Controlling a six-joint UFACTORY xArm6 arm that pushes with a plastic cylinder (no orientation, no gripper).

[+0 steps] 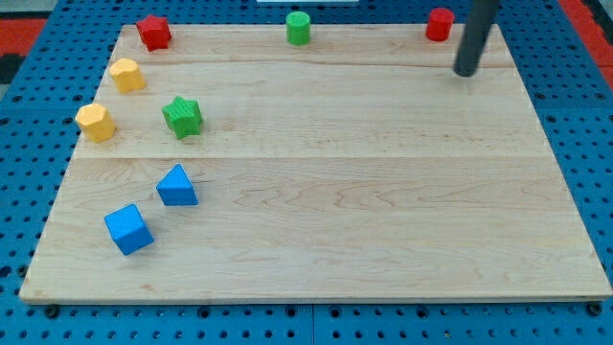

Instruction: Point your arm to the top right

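Camera view is showing my tip (pixel 465 73) resting on the counter (pixel 335 211) near the view's top right, just beside the red cylinder (pixel 440 24), below and to its right. Fingers are lacking on this rod, so nothing is being gripped. Near the middle, the green cylinder (pixel 299 28) is sitting along the top edge.

My tip (pixel 466 72) stands just right of the red cylinder (pixel 440 24).
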